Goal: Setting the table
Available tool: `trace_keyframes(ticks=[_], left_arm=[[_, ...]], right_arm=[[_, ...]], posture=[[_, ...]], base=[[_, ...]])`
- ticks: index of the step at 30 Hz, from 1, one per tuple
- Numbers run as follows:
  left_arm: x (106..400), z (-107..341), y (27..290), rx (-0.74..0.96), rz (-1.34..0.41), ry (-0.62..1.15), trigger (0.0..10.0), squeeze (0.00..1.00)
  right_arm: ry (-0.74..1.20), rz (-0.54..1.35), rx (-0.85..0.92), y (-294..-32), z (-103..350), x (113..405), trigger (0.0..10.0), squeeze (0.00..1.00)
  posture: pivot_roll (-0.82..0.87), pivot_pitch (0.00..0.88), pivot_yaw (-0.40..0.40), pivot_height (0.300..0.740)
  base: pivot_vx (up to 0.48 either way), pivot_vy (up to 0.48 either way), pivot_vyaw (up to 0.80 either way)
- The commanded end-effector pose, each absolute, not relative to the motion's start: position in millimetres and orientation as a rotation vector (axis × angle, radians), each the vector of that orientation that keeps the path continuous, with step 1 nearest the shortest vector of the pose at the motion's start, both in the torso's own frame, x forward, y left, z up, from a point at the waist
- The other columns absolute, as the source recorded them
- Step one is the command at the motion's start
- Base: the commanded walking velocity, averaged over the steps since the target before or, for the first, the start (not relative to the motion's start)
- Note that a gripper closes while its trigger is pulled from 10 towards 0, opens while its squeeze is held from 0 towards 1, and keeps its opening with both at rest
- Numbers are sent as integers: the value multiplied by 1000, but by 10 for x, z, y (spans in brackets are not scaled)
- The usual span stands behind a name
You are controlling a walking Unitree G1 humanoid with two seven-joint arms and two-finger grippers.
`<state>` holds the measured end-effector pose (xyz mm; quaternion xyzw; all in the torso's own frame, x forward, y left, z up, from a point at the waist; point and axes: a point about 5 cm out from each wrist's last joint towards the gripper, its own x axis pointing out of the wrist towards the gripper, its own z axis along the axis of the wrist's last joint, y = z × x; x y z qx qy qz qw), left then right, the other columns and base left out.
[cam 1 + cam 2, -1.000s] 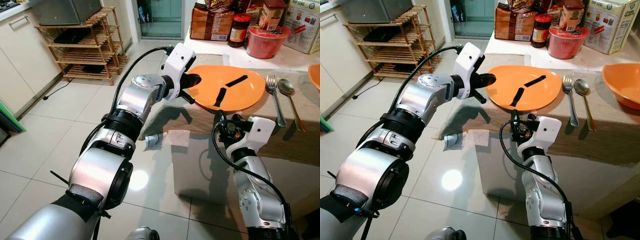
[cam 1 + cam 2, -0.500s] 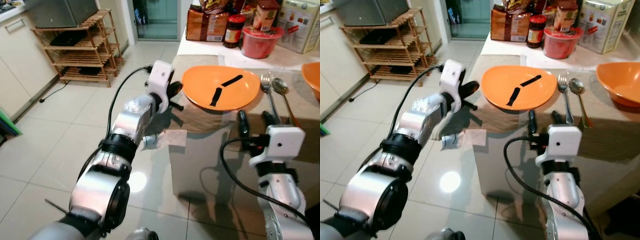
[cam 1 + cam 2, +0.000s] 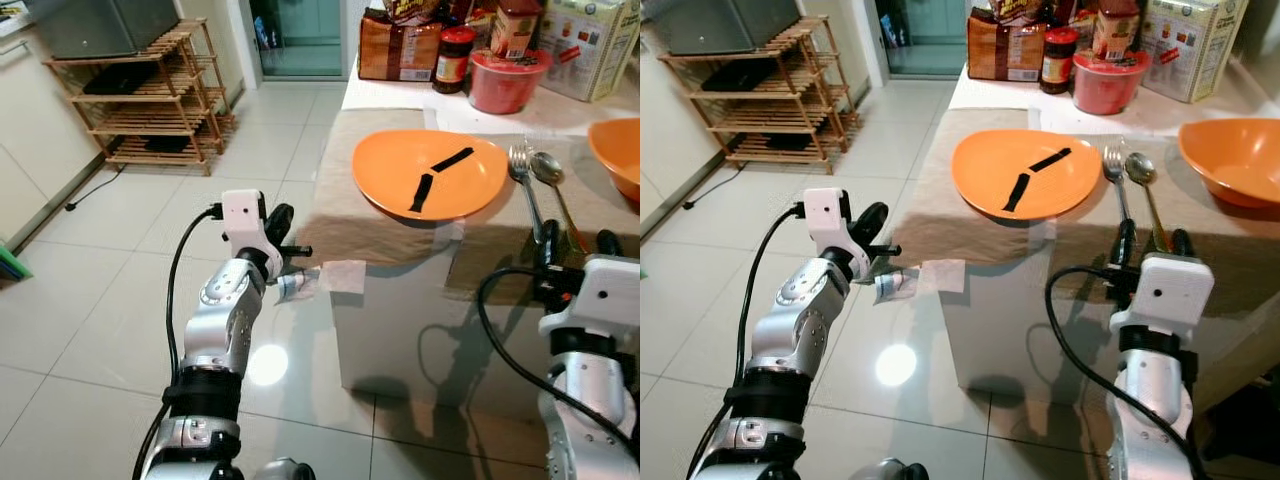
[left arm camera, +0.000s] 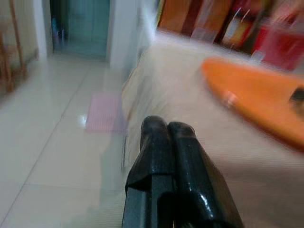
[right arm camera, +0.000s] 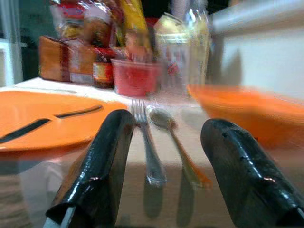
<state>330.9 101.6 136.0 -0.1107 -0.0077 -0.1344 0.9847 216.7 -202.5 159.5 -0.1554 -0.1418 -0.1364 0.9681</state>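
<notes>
- Silver and bent at the elbow, your left arm stands out over the tiled floor (image 3: 120, 260), its forearm rising so the left gripper (image 3: 281, 222) sits beside the table's near corner, level with the tabletop edge and clear of it. In the left wrist view its two black fingers (image 4: 166, 156) lie pressed together with nothing between them.
- Your right arm rises in front of the table's near edge, and the right gripper (image 3: 575, 247) points up at the cloth edge just below the fork (image 3: 523, 180) and spoon (image 3: 555, 185). Its fingers (image 5: 107, 166) are spread wide and empty; the right wrist view looks between them at the fork and spoon lying side by side.
- The orange plate (image 3: 400, 165) rests on the tan tablecloth (image 3: 345, 225) near the table's left end, two black strips (image 3: 438, 172) across it, the fork just to its right and an orange bowl (image 3: 618, 155) at the far right edge.
- A second ago your left gripper was up at the plate's left rim; it has since pulled back and dropped away to the floor side, well apart from the plate.
- Your right gripper was under the plate's front edge then; it has shifted right, to below the cutlery.
- The plate, fork and spoon keep their places relative to one another.
</notes>
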Motion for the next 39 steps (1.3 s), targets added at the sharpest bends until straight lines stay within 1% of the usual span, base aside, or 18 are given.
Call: trace_keyframes(ticks=[1,2,3,5,7,8,15,18,20,23,28,34,39], left_arm=[[3314,1555,1061,-148,-233,-161,10000,0],[3326,1564,1072,-112,-218,-176,10000,0],[3348,1545,1070,-37,-207,-180,10000,0],[3354,1513,1057,-11,-216,-166,10000,0],[3356,1494,1065,-18,-207,-152,10000,0],[3353,1459,1062,-49,-208,-136,10000,0],[3358,1400,1010,-64,-197,-135,10000,0],[3385,1454,960,-80,-230,-134,10000,0],[3406,1532,884,-121,-275,-128,10000,0],[3411,1692,792,-174,-331,-179,10000,0],[3397,1911,668,-200,-393,-259,10000,0],[3401,1922,639,-220,-419,-251,10000,0],[3394,1911,606,-212,-433,-243,10000,0]], right_arm=[[-321,-269,-350,-2009,1589,2158,10000,0],[-318,-271,-333,-2028,1556,2154,10000,0],[-294,-268,-289,-2058,1481,2158,10000,0],[-284,-258,-259,-2061,1443,2166,10000,0],[-283,-249,-256,-2057,1430,2172,10000,0],[-275,-243,-263,-2082,1384,2179,10000,0],[-300,-245,-231,-2119,1353,2215,10000,0],[-303,-254,-204,-2118,1365,2226,10000,0],[-297,-267,-170,-2121,1373,2232,10000,0],[-321,-257,-180,-2096,1419,2244,10000,0],[-448,-243,-245,-2025,1705,2248,10000,0],[-482,-264,-243,-2078,1844,2286,10000,0],[-474,-262,-244,-2069,1843,2303,10000,0]], posture=[[-72,0,116,735],[-72,0,113,735],[-73,0,111,735],[-75,0,111,735],[-75,0,111,735],[-73,0,108,735],[-76,0,110,735],[-75,0,111,735],[-74,0,116,735],[-76,0,118,735],[-79,0,123,735],[-88,0,129,735],[-89,0,128,735]], base=[[0,0,0],[0,0,0],[0,0,0],[0,0,0],[0,0,0],[0,0,0],[0,0,0],[0,0,0],[0,0,0],[0,0,0],[410,0,0],[479,0,0],[470,0,0]])
